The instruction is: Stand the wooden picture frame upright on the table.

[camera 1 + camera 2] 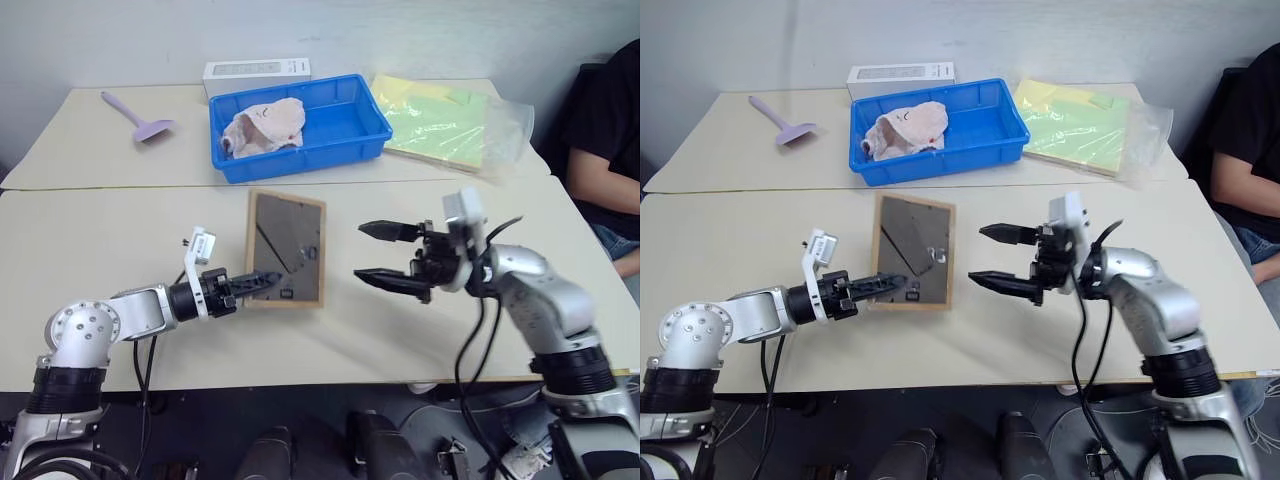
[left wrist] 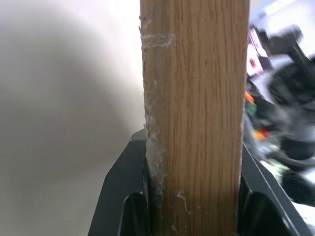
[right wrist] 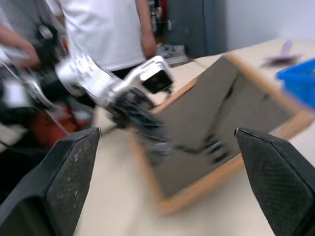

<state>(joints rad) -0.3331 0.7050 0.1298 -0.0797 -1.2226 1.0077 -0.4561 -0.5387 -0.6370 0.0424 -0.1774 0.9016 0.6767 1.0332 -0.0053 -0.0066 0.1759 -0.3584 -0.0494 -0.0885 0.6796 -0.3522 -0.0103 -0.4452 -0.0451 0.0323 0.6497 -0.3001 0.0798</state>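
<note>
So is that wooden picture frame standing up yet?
Not yet. The wooden picture frame is tilted, dark back up, its left edge clamped in the left gripper, above the table.

**Colours on the table**

The table (image 1: 120, 230) is plain beige. The picture frame (image 1: 286, 248) has a light wood border with visible grain and a dark grey back. At 12 o'clock from it, a bright blue bin (image 1: 300, 125) holds pale pink cloth (image 1: 265, 127). A lilac scraper (image 1: 140, 118) lies at 10 o'clock, and yellow-green sheets (image 1: 440, 120) at 2 o'clock.
</note>
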